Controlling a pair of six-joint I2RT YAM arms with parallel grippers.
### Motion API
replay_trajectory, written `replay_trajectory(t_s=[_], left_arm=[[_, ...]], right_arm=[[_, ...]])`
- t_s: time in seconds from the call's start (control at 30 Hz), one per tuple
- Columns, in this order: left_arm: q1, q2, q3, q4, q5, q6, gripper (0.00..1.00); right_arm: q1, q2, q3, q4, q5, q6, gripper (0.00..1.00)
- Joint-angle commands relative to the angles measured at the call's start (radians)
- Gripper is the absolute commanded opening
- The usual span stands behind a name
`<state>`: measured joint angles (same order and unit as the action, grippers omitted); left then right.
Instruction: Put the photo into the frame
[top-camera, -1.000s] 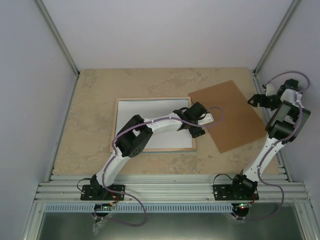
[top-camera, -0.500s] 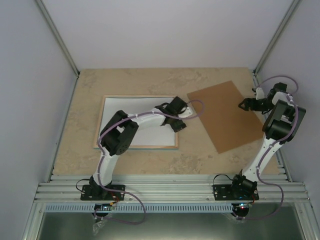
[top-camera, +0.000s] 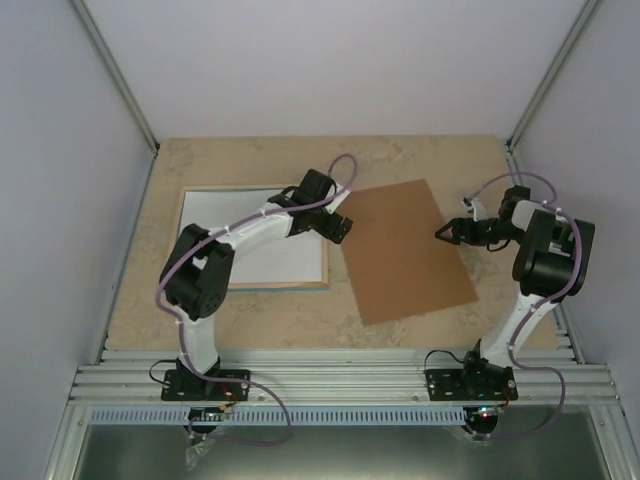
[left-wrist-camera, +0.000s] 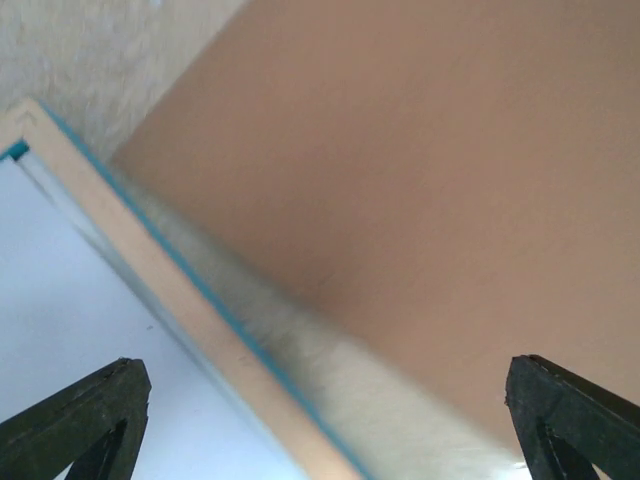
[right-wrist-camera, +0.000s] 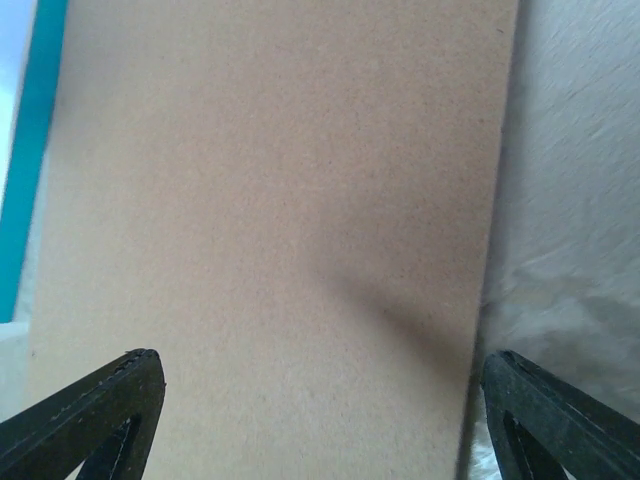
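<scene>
1. Top view: the frame (top-camera: 255, 287) lies flat on the left of the table (top-camera: 250, 160), with a white sheet (top-camera: 250, 240) filling it. The left gripper (top-camera: 339, 227) hangs released over its right edge. The brown hardboard panel (top-camera: 405, 250) lies just beside the frame, and the right gripper (top-camera: 443, 233) is spread over the panel's right edge.
2. Left wrist: the left gripper (left-wrist-camera: 320, 420) has wide, empty jaws. The frame's pale wooden edge (left-wrist-camera: 170, 285) runs diagonally, and a strip of table (left-wrist-camera: 300, 350) separates it from the panel (left-wrist-camera: 420, 170).
3. Right wrist: the right gripper (right-wrist-camera: 320, 390) has parted jaws gripping nothing above the panel (right-wrist-camera: 270, 200). The frame's turquoise edge (right-wrist-camera: 35, 150) shows at the left.

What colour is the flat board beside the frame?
The board is plain brown, clearest in the right wrist view.
</scene>
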<state>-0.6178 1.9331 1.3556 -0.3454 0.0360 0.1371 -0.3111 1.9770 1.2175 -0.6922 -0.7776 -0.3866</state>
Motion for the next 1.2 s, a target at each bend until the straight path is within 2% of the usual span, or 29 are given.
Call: replay_trajectory(t_s=[0.0,0.23,0.33,0.53,0.8,1.03,1.17], left_arm=[[-0.007,-0.109,0.006,0.048,0.245,-0.311,0.99],[-0.028,-0.138,-0.121,0.177,0.348,-0.698,0.99],[-0.05,-0.101,-0.145,0.224,0.375,-0.772,0.99],[-0.056,0.007,-0.132,0.22,0.356,-0.823,0.99],[-0.013,0.017,-0.192,0.159,0.194,-0.912,0.98],[-0.013,0.123,-0.124,0.216,0.357,-0.893,0.92],[-0.013,0.131,-0.128,0.309,0.455,-0.883,0.89]], right_arm=[[-0.001,0.005,-0.06,-0.102,0.029,0.061,0.88],[-0.009,-0.065,-0.103,-0.045,0.082,0.083,0.87],[-0.008,-0.071,-0.124,-0.012,0.101,0.1,0.87],[-0.008,-0.059,-0.152,0.02,0.122,0.121,0.86],[0.001,-0.079,-0.184,0.001,0.146,0.089,0.83],[0.015,-0.012,-0.158,-0.042,0.139,0.056,0.81],[0.016,0.047,-0.145,-0.054,0.116,0.056,0.78]])
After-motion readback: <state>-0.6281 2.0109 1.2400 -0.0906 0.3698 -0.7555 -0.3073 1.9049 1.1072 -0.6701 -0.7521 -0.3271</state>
